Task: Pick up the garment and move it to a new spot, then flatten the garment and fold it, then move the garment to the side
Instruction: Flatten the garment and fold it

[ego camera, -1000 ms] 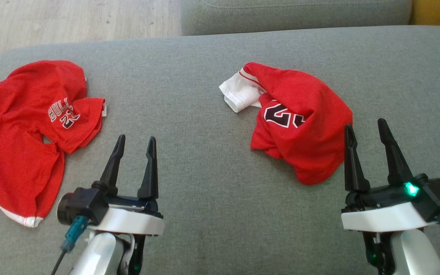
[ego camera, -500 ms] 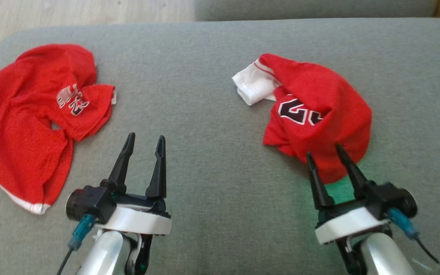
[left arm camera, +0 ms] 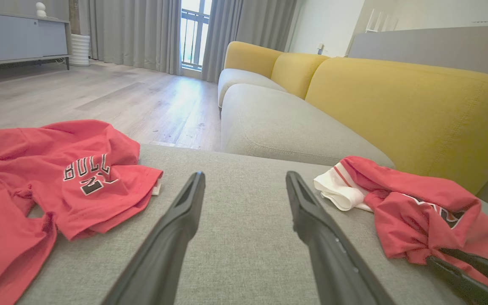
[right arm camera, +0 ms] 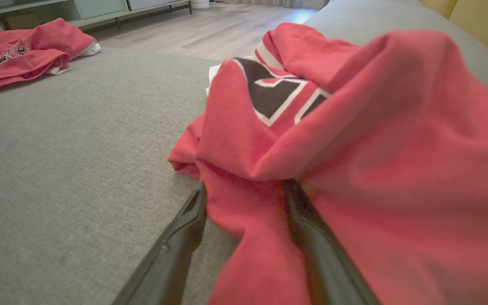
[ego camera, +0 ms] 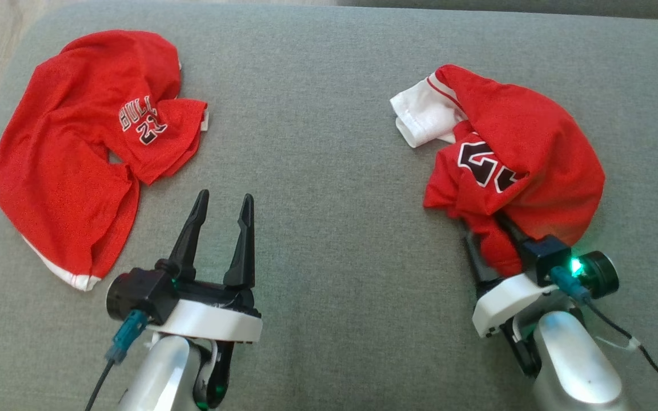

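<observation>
Right gripper [ego camera: 492, 242] has its fingers apart, straddling a fold at the near edge of the crumpled red-and-white jersey [ego camera: 529, 154], which sits on the right of the grey fabric sofa cushion [ego camera: 329, 171]. My worry is it'll pinch one thin layer and slip. Left gripper [ego camera: 223, 200] hangs spread, holding nothing. The middle's roomy, but a second red shirt [ego camera: 77, 142] crowds the left.

Fingertips lost in the cloth

The right gripper [right arm camera: 244, 188] has both fingertips buried under a fold of the red garment [ego camera: 540, 142], so I can't tell whether they touch the grey cushion [ego camera: 329, 171]. The garment's black number is half folded away, and its cloth blurs close to the wrist camera. The other red jersey [left arm camera: 36, 190] runs off the left wrist view's left edge, its lettering creased short.
</observation>
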Robot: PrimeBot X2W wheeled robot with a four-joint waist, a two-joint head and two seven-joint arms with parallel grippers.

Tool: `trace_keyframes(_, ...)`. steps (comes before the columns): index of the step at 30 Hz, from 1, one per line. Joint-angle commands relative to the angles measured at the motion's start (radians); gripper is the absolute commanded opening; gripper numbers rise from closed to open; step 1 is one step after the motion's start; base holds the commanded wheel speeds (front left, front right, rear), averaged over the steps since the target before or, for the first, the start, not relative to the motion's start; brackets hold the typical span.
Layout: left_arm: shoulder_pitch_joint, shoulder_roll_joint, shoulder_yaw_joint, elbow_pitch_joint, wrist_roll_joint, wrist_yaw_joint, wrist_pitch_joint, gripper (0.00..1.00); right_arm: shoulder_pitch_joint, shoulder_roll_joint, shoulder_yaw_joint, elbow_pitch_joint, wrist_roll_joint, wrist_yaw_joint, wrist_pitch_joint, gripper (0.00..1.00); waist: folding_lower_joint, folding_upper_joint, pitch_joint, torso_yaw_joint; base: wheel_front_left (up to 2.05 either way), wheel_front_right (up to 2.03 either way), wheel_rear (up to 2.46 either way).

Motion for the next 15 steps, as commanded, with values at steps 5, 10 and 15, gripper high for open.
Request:
trace_keyframes(5, -0.029, -0.008, 0.057, -0.016, 0.022, -0.007, -0.009, 1.00, -0.054, -0.002, 0.009, -0.055, 0.046, 0.008, -0.029, 0.00, -0.0001, 0.0000, -0.013, -0.006, 0.00, 0.00, 0.00)
trace_keyframes(10, -0.027, -0.012, 0.062, -0.014, 0.029, -0.012, -0.009, 1.00, -0.071, -0.002, 0.023, -0.178, 0.074, 0.008, -0.034, 0.00, -0.0001, 0.0000, -0.034, -0.019, 0.00, 0.00, 0.00)
trace_keyframes(15, -0.018, -0.016, 0.061, -0.009, 0.036, -0.016, -0.009, 1.00, -0.112, -0.002, 0.039, -0.331, 0.087, 0.008, -0.034, 0.00, -0.0001, 0.0000, -0.064, -0.029, 0.00, 0.00, 0.00)
